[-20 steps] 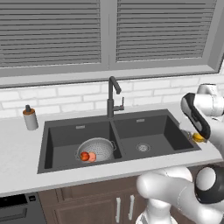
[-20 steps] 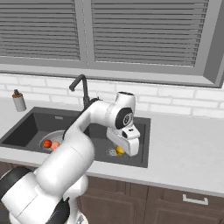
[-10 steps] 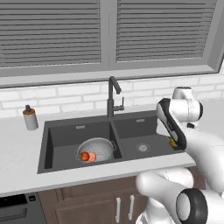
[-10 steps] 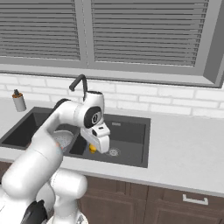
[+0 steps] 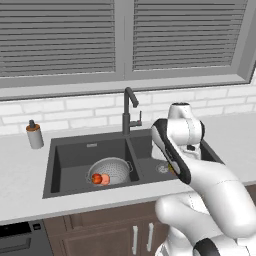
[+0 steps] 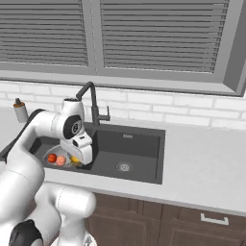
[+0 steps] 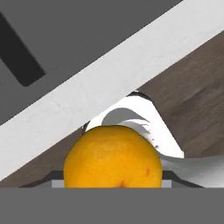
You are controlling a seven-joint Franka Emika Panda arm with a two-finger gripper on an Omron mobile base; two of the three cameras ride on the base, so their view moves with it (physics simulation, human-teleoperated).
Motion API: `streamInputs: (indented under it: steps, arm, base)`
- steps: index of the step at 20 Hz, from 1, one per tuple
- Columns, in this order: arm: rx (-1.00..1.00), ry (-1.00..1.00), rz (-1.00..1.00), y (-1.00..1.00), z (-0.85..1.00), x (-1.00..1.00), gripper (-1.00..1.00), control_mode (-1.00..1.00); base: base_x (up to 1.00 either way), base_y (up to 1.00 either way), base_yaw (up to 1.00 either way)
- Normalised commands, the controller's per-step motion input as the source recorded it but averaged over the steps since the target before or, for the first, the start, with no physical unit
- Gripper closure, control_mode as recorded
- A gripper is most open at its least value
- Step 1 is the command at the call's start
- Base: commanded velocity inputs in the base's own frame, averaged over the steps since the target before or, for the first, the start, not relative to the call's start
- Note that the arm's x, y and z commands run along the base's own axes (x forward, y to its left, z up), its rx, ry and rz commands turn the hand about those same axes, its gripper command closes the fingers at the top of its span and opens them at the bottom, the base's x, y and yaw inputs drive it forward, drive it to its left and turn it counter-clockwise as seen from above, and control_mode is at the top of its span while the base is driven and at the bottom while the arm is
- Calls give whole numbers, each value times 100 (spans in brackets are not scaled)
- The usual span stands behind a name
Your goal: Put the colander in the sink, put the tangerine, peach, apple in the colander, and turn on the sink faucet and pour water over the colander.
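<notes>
Hand view — gripper (image 7: 113, 186) clamps the small round yellow-orange tangerine (image 7: 113, 156), carried to join the other fruit | silvery perforated metal colander (image 5: 111, 172) sits in the dark charcoal sink's (image 5: 65, 150) left basin — deep red apple (image 5: 97, 178), pinkish-orange peach (image 5: 105, 179) inside.

sink (image 6: 144, 144), dark double basin, set in counter (image 6: 202, 163); colander (image 6: 50, 153) in left basin holding apple (image 6: 52, 158), peach (image 6: 61, 160); tangerine (image 6: 75, 159) under tool (image 6: 81, 158); black sink faucet (image 6: 92, 103) behind.
</notes>
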Motion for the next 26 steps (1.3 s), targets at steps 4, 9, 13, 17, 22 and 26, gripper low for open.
streamInputs:
  steps: [4, 9, 13, 17, 22, 26]
  arm:
    - [0, 0, 13, 89, 0, 12, 100, -100]
    - [0, 0, 12, 97, 0, 30, 100, -100]
    - [0, 0, 10, 89, -3, 54, 100, -100]
    - [0, 0, 1, 74, -22, 56, 100, -100]
    - [0, -1, 0, 57, -37, 50, 100, -100]
    - [0, -3, 0, 23, -33, 54, 100, -100]
  base:
    - [0, 0, 0]
    - [0, 0, 0]
    - [0, 0, 0]
    - [0, 0, 0]
    - [0, 0, 0]
    - [0, 0, 0]
